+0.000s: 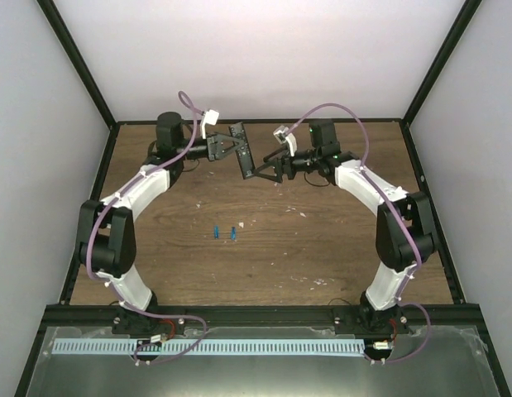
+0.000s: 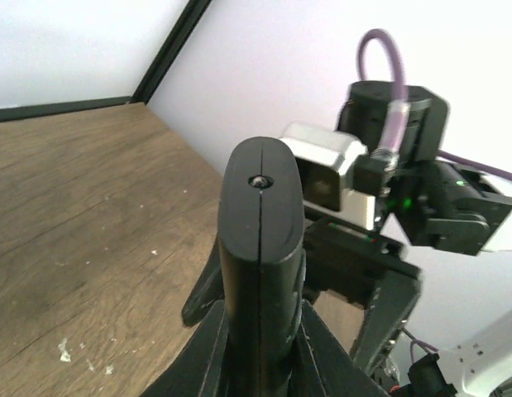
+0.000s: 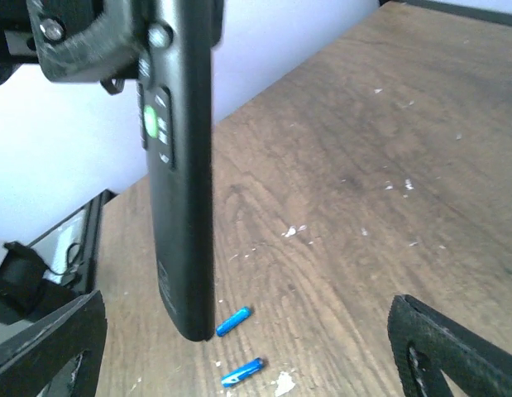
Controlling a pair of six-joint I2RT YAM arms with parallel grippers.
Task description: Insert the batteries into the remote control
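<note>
Top external: remote is off the table, up in the air at far centre, slanting between the two arms. L gripper is clamped on its upper part. R gripper sits at its lower end. Batteries: both lie flat on the wood mid-table, side by side, just apart, well clear of the remote and nearer the arm bases. Nothing touches them.

Right wrist: remote hangs near upright, edge-on to the lens, w/ a green button on its side face. R fingers are spread wide at the bottom corners of the frame. The remote stands between them, no contact that I can make out, so R is apart and holds nothing. Both batteries show on the table past the remote's lower tip.

Left wrist: remote seen end-on, pinched between L's fingers, R's wrist just beyond.

Battery slot: not visible in any view. Can't tell if the cover is on or off.

Judgement:
- Step in hand looks like prep: L presents the remote and R lines up on its free end, prob. to brace it, re-grip it or open the back.
- Loading proper not begun, 0 of 2 in.

Next move calls for:
- R to close squarely on the lower end w/o twisting the remote in L's grip, or else to drop down for a battery.
- For loading, the slot must face open and reachable, w/ the remote held steady.
- Each battery needs a fine pinch. They're thin, lie flat, and could roll if nudged.
- Polarity marks too small to read.
</note>
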